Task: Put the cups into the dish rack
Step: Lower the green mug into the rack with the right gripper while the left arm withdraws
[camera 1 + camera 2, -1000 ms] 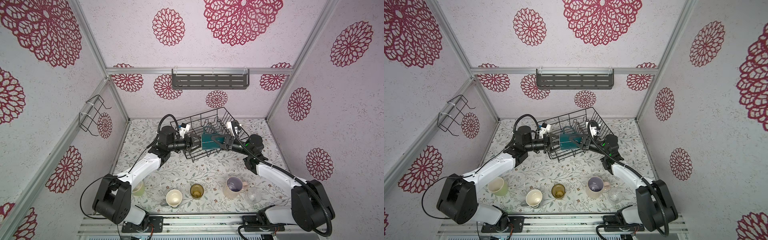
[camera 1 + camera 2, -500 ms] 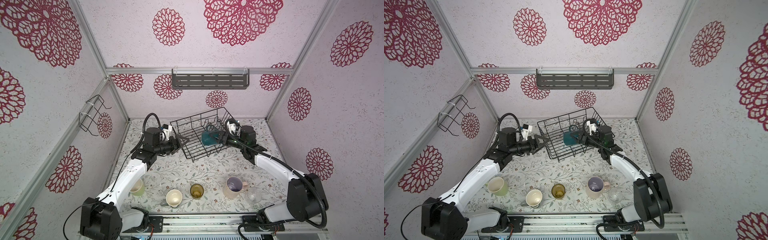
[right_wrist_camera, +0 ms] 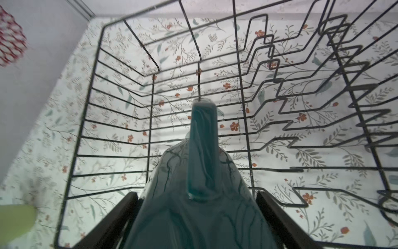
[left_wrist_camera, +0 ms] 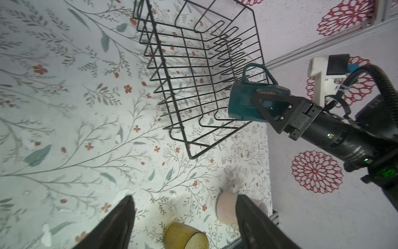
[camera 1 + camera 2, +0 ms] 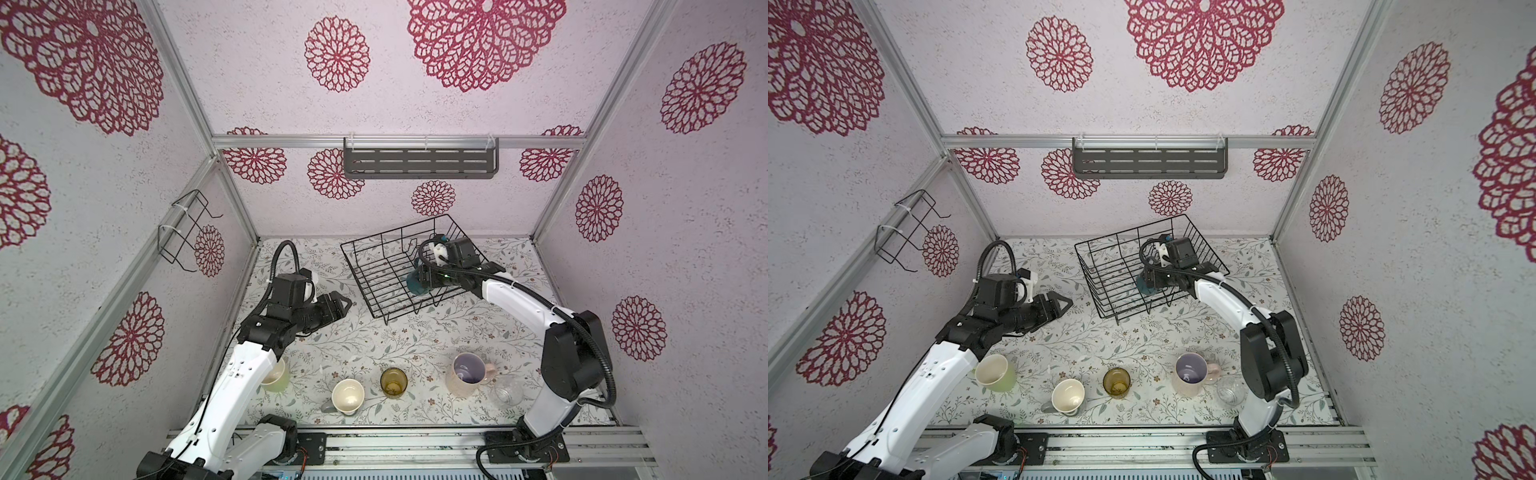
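1. Closest to me, five cups stand upright in a row along the front edge of the floral table [image 5: 374, 345]. From left to right they are the pale yellow-green mug [image 5: 994, 374], the light grey mug [image 5: 348, 397], the amber glass tumbler [image 5: 393, 382], the large pink mug [image 5: 467, 374] and the small clear glass [image 5: 508, 390]. The clear glass sits just beside the pink mug, and the yellow-green mug is partly under my left arm in a top view.
2. Further in, my left gripper [image 5: 343, 305] hangs over bare table, to the left of the dish rack [image 5: 374, 270] and apart from it. In the left wrist view its fingers [image 4: 120, 222] are spread wide with nothing between them.
3. Beyond that, the black wire dish rack stands toward the back of the table, turned at an angle to the walls. No cup rests loose in it.
4. My right gripper [image 5: 419, 282] reaches in over the rack's right side and is clamped on the dark teal mug [image 4: 243, 103]. The mug is held on its side by the body, one finger on each flank and the handle between them, facing the wrist camera. It hangs over the rack's near right part. I cannot tell whether it touches the wires.
5. Farthest off, a grey slotted shelf [image 5: 419, 162] is fixed to the back wall and a small wire holder [image 5: 183, 232] to the left wall.
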### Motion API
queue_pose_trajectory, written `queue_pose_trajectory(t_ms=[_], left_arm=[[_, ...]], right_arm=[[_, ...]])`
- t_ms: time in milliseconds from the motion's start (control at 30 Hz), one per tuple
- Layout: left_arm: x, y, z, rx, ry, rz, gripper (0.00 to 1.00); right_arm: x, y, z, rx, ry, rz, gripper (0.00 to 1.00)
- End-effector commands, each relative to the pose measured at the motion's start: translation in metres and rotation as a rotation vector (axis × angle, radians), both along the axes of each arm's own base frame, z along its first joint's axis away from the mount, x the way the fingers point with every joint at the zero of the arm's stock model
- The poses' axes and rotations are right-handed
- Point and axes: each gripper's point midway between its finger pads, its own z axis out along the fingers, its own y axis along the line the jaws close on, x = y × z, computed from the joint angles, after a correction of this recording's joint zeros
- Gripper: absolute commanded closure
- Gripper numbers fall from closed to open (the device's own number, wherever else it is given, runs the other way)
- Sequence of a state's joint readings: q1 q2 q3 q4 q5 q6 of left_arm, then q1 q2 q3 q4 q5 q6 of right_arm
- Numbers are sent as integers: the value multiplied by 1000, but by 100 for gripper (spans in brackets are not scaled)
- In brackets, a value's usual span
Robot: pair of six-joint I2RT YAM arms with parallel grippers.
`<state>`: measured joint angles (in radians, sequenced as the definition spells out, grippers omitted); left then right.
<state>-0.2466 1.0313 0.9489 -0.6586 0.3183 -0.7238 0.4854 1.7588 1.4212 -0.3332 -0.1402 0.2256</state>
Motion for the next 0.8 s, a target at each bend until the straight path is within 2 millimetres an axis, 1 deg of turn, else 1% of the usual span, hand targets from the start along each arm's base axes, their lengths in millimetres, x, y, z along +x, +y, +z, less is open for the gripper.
queue_pose_trajectory(t_ms=[0,67,200,300,367,433,500,567,633,700,767], left_arm=[[-14,24,-11,107,30,59,22],[-18,29,-12,121,26,81,21],[-27,35,-17,130,39,104,21],[-29,35,-20,116,41,109,21],[-30,33,-21,106,47,105,20],[-29,32,-20,95,43,105,21],[-26,29,-19,81,36,102,20],[-24,26,-20,65,34,94,21],[-24,24,-21,53,42,89,20],[-24,22,-24,43,45,84,21],[-26,21,-27,37,51,80,20]], right_arm=[[11,-3,16,-156,-84,23,55],[15,-1,6,-227,-75,19,55],[23,1,-3,-291,-57,-12,56],[33,-12,-4,-302,-32,-166,57],[34,-18,-3,-310,-17,-264,57],[32,-21,0,-316,1,-356,53],[30,-21,2,-299,15,-432,52],[29,-26,4,-271,17,-539,52],[25,-23,3,-238,19,-604,49],[22,-17,-1,-227,28,-626,49],[19,-18,-5,-237,25,-692,50]])
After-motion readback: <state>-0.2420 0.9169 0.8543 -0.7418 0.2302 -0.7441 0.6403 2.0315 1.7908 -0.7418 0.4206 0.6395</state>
